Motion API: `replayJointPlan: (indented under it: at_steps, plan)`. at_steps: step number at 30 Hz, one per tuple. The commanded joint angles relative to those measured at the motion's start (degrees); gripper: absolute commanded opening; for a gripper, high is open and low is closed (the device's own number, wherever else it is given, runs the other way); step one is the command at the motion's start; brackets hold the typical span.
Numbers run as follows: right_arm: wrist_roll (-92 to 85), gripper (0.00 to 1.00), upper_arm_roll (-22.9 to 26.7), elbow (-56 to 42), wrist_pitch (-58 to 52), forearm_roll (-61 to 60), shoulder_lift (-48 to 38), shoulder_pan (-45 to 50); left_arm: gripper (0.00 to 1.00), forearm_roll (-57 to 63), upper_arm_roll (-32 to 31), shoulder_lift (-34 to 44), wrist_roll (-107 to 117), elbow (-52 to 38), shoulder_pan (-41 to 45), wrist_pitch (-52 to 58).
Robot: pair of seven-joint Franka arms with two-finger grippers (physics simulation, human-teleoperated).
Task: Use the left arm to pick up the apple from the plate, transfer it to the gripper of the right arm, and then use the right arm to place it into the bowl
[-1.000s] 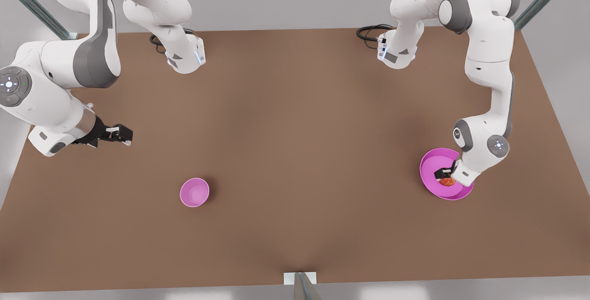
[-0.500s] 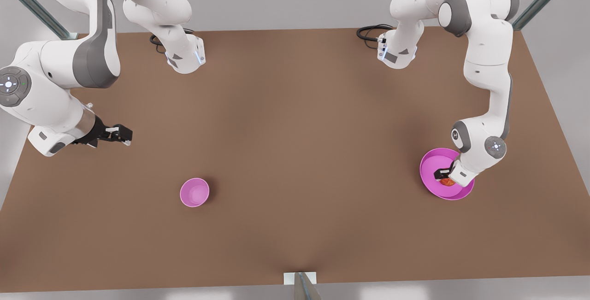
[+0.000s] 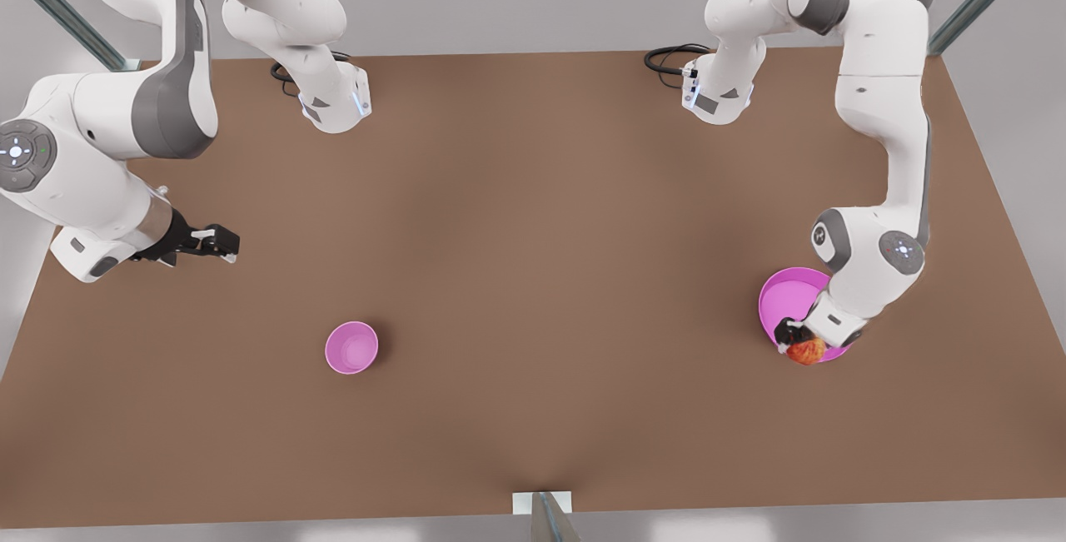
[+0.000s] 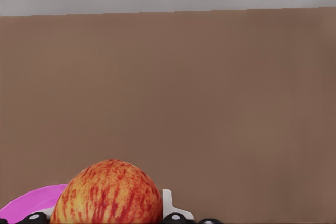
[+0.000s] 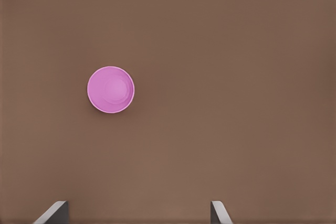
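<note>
Above plate: apple clamped in left end effector.

Worktop: plain brown, rectangular. Lying on it: small deep pink bowl toward the front view's left; wide shallow magenta plate near the front view's right edge; two white arm bases with black cables along the far edge.
</note>
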State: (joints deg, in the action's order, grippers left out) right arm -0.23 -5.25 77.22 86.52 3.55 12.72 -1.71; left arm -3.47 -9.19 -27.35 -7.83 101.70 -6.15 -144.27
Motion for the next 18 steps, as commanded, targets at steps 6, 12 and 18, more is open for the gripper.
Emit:
replayJointPlan:
  at_steps: [6,12,18]
  plan:
    - [0.8,1.0,-0.3,0.2,2.6,-12.7,1.0,0.7,0.68,-12.2,-20.7,-2.3,-12.5,-4.7,0.0,5.9]
    - [-0.1,1.0,0.5,-0.1,11.2,-43.5,9.3,1.0,0.69,-43.8,-29.9,-11.3,-61.7,-12.9,1.2,5.7]
    - [-5.9,1.0,-0.3,1.8,19.7,-75.4,17.9,4.1,0.69,-54.5,-34.3,-26.9,-97.6,-32.4,10.3,5.6]
